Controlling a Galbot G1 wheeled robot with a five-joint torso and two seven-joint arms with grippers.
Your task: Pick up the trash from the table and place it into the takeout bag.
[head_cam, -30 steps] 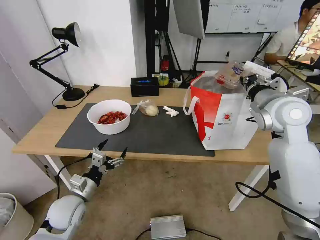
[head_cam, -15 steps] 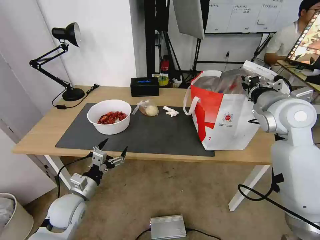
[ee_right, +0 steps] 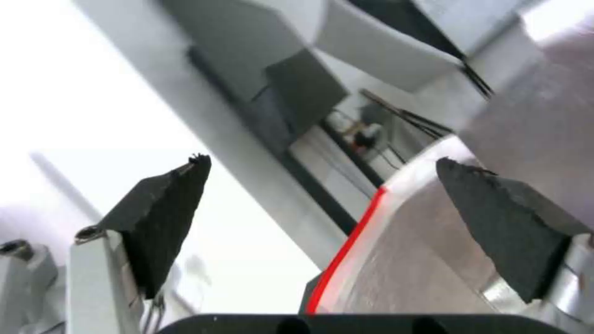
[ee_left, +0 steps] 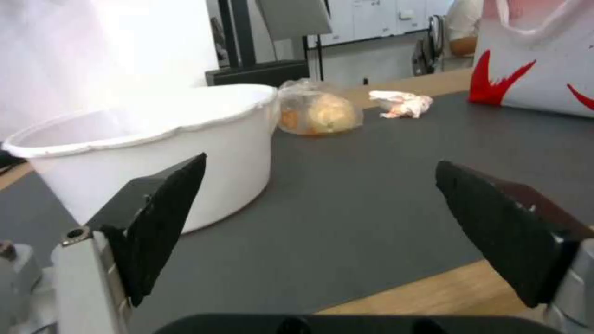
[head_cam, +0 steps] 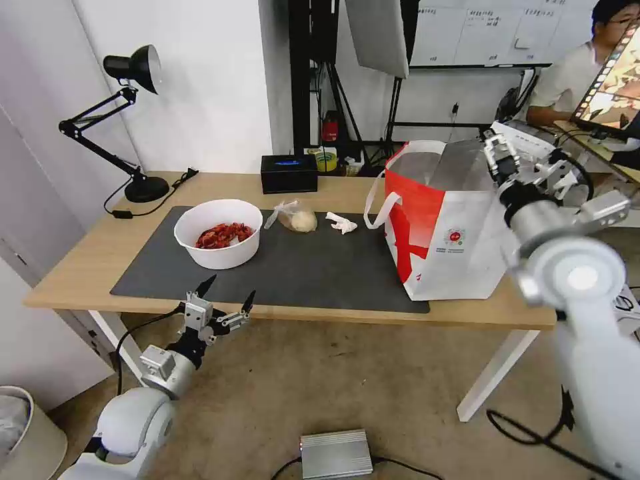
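The takeout bag (head_cam: 440,220) stands open on the right of the table (head_cam: 87,260), its foil lining (ee_right: 402,241) showing. My right gripper (head_cam: 498,155) hovers open over the bag's far right rim, with nothing between its fingers. On the dark mat (head_cam: 313,267) lie three pieces of trash: a white bowl of red shells (head_cam: 219,233), a clear bag with a beige lump (head_cam: 298,218) and a crumpled tissue (head_cam: 341,223). My left gripper (head_cam: 227,301) hangs open just above the table's front edge, facing the bowl (ee_left: 155,139), the lump bag (ee_left: 319,113) and the tissue (ee_left: 402,103).
A black desk lamp (head_cam: 133,67) stands at the table's far left corner and a black tissue box (head_cam: 289,173) at the back edge. On the floor lie a silver box (head_cam: 335,453) and cables. A bin (head_cam: 20,427) sits low on the left.
The clear plastic tray that the right gripper held at the bag's mouth sank into the bag and is out of sight. The right arm has shifted. The left arm stayed put.
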